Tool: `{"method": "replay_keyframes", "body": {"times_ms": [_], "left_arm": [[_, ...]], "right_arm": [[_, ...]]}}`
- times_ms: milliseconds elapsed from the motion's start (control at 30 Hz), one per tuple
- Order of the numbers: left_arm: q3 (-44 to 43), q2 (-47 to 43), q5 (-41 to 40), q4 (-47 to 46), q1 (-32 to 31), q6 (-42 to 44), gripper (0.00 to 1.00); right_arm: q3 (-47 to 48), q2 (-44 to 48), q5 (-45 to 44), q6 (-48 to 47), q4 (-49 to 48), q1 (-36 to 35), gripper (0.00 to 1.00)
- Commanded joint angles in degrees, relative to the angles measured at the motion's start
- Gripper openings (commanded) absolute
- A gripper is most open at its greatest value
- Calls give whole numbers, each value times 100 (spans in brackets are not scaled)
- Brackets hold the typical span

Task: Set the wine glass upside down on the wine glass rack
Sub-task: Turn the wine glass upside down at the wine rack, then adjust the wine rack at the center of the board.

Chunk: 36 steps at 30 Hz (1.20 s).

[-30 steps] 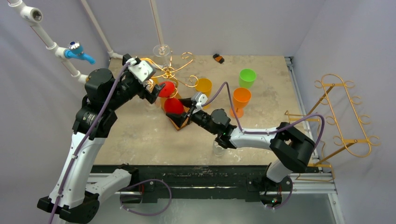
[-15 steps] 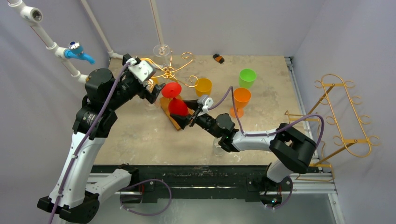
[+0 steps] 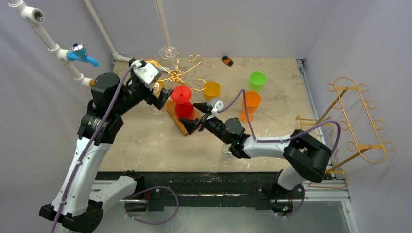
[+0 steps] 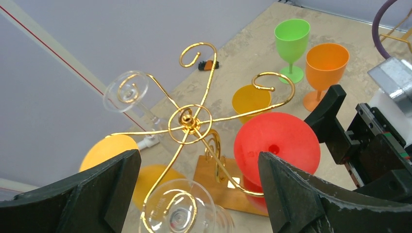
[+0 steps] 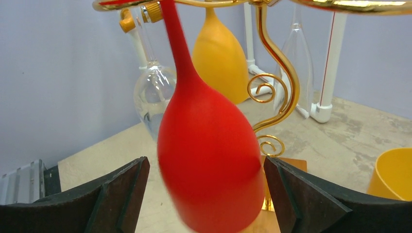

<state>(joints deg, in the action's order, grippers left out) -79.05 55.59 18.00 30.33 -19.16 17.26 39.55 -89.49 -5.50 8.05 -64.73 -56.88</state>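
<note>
On rack [image 3: 175,74] | red glass [image 3: 184,109] hangs upside down | our left gripper [image 4: 199,156], right gripper [image 3: 190,117]: jaws wide, empty | we just back off

Matte red glass [image 5: 209,160]; polished gold-metal rack [image 4: 187,121]

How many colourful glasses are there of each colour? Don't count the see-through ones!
Red glass: 1
Yellow glasses: 2
Green glass: 1
Orange glass: 1
Total: 5
</note>
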Motion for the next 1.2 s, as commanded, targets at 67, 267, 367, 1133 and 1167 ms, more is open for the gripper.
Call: {"method": "replay_keyframes", "body": {"times_ms": [67,267,367,1133,1167], "left_arm": [[529,-176,104,-169,9,-580,100],[663,-327,179,-177,9,-634,100],[712,-430,267,-143,9,-640,100],[-330,-166,-1625,1166,14,-345,93],[-417,-104,-1749,1235,11,-321,93]], "right_arm": [[-79,934,-137,-177,738,-7,99],[-2,1758,-142,-143,2214,-6,99],[49,2250,-197,-82,2920,-7,99],[5060,1035,-450,533,8210,1284,83],[5263,857,-428,526,8242,1338,82]]}}
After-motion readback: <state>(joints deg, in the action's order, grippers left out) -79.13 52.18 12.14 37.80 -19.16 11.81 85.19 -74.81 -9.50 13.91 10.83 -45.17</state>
